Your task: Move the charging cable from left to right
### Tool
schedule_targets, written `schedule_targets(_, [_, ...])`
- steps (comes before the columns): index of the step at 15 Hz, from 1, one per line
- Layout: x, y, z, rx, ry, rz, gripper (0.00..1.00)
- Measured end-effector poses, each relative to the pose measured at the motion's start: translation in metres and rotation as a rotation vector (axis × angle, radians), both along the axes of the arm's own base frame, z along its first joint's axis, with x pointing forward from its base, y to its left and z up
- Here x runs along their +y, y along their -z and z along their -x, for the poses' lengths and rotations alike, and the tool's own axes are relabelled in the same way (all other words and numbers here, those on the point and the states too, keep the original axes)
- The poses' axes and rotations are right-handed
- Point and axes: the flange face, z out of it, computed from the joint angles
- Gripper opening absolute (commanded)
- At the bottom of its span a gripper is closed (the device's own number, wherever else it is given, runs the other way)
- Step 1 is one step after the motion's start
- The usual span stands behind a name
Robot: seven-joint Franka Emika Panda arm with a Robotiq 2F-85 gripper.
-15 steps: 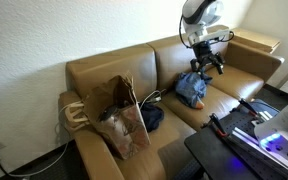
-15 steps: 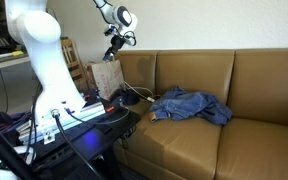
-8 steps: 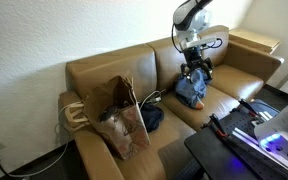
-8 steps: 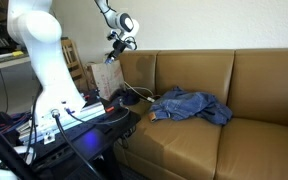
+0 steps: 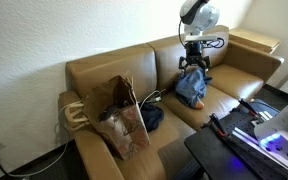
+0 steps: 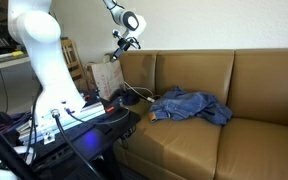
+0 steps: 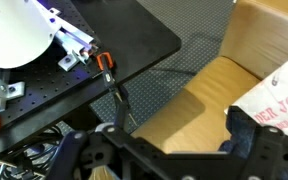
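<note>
A hair-thin pale cord, the charging cable [image 5: 152, 97], shows faintly on the seat between the brown paper bag [image 5: 116, 112] and a dark blue bundle [image 5: 152, 118]; I cannot trace its full run. My gripper [image 5: 194, 64] hangs in the air above the sofa's back, over the blue jeans [image 5: 192, 88]. It also shows in an exterior view [image 6: 125, 42], above the bag [image 6: 106, 74]. In the wrist view the gripper [image 7: 169, 150] is open and empty, with tan sofa leather between its fingers.
The brown leather sofa [image 6: 234, 135] holds the jeans [image 6: 191, 105] on its middle seat. A black table with clamps and cables [image 7: 74, 80] stands in front of the sofa. The white robot base [image 6: 55, 104] stands on the table. Pale cords [image 6: 132, 95] lie near the bag.
The gripper shifted a little from the sofa's far end toward the bag side, dipped, then rose slightly. It stays open and empty. The things on the sofa have not moved.
</note>
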Motion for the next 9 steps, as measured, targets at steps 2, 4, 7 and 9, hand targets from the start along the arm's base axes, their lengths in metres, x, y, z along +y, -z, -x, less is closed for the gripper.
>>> schedule_targets(2, [-0.016,-0.006,-0.004,-0.061,0.089,-0.014,1.00])
schedule_targets(4, [-0.022,-0.012,-0.003,-0.153,0.150,0.003,1.00])
schedule_targets(7, [-0.022,-0.021,0.006,-0.264,0.268,0.010,1.00])
schedule_targets(9, [-0.026,-0.025,0.012,-0.286,0.313,0.007,1.00])
